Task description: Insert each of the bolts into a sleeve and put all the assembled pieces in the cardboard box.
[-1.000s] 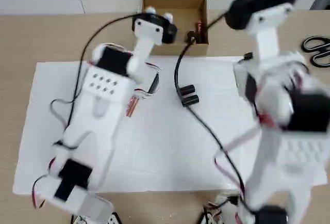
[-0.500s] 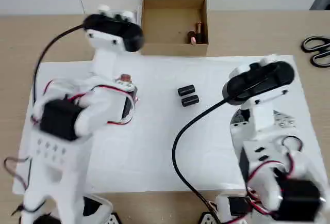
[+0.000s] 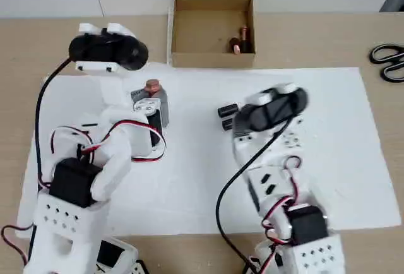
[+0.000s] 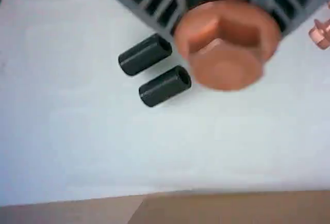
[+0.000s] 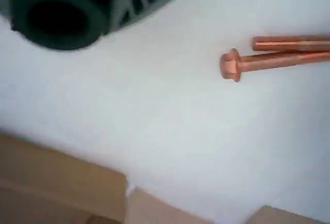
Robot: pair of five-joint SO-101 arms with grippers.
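Note:
My left gripper [image 3: 151, 101] stands over the left middle of the white paper, shut on a copper bolt [image 3: 151, 86] whose hex head [image 4: 227, 48] points at the left wrist camera. Two black sleeves [image 4: 145, 54] [image 4: 165, 85] lie side by side on the paper; the high view shows these sleeves [image 3: 227, 110] next to the right arm [image 3: 271, 111]. My right gripper [image 5: 67, 2] is shut on another black sleeve [image 5: 56, 20], its bore facing the camera. Two loose copper bolts [image 5: 278, 60] lie on the paper beyond it.
The cardboard box [image 3: 189, 31] sits at the back centre and holds assembled pieces [image 3: 238, 40] in its right corner. Scissors [image 3: 388, 59] lie on the bare table at the far right. The white paper [image 3: 328, 154] covers the middle of the table.
The left arm drew back from the box to the left and now holds a bolt upright. The right arm swung from the back right down to the middle, beside the two sleeves.

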